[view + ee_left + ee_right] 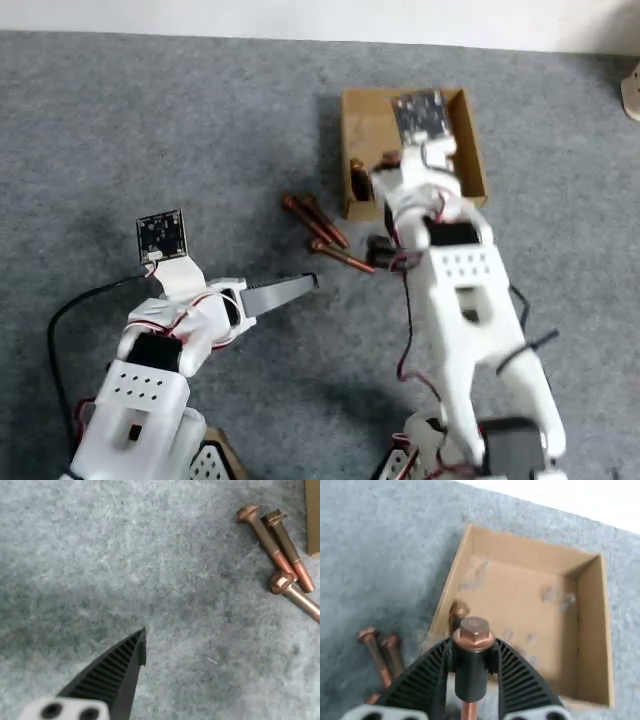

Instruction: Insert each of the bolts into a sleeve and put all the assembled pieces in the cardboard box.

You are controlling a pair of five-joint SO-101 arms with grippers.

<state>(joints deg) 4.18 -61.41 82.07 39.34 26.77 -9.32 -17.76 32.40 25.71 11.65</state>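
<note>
My right gripper (pixel 472 647) is shut on a black sleeve (pixel 471 672) with a copper bolt (pixel 474 630) through it, held over the near left corner of the cardboard box (pixel 530 615). Another copper bolt head (pixel 457 611) stands inside the box against its left wall. In the high view the right arm's wrist (pixel 420 190) covers the box's (pixel 472 150) front. Three loose copper bolts (pixel 325 235) lie on the carpet just left of the box. My left gripper (pixel 300 287) is wide open with nothing in it, a short way in front of the bolts (pixel 280 550).
Grey carpet covers the table. A small black piece (pixel 380 250) lies by the right arm beside the nearest bolt. Open carpet spreads to the left and far side. The box's edge (pixel 313 515) shows beyond the bolts in the left wrist view.
</note>
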